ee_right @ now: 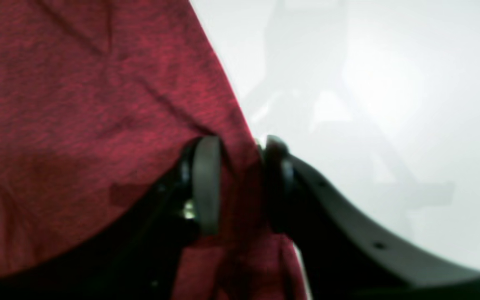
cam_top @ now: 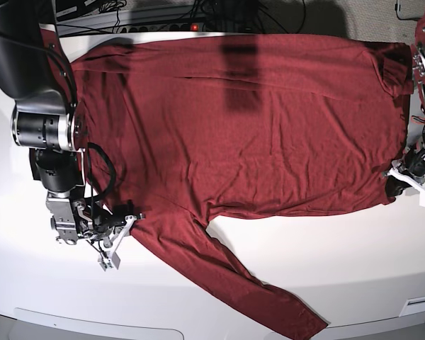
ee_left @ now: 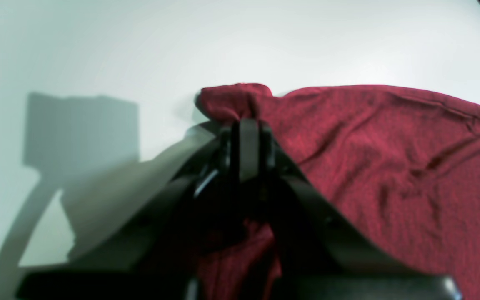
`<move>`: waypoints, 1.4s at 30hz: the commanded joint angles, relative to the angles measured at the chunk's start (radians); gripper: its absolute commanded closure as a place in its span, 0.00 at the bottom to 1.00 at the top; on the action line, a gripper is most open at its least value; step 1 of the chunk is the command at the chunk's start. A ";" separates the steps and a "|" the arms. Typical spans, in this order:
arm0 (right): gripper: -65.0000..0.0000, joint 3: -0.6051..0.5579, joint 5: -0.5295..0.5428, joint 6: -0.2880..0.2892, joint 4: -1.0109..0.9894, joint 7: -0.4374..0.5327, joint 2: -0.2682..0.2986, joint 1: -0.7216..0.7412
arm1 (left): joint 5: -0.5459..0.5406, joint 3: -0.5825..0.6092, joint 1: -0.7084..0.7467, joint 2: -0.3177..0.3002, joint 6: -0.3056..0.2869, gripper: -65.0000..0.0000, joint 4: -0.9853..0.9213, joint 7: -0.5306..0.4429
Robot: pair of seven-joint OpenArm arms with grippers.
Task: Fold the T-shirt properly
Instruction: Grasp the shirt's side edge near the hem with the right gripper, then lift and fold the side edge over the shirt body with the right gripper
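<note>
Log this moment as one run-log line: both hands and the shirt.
left hand: shut on T-shirt edge | right hand: jaws straddling shirt edge, gap visible | T-shirt: spread on table, one sleeve trailing forward

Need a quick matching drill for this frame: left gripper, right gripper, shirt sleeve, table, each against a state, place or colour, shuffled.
Things:
1. left gripper
2. right gripper
3. sleeve
4. table

Descriptions:
A. white
B. jaws apart, one on each side of the T-shirt edge
C. jaws shut on a bunched bit of T-shirt
D. lies diagonally toward the table's near edge

Pairs: 1-C, 2-B, 3-D, 4-A
</note>
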 commanded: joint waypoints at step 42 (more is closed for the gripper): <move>1.00 0.057 0.452 0.065 0.943 -0.391 0.055 -0.341 | -0.158 0.001 -0.110 -0.145 0.012 1.00 0.046 0.168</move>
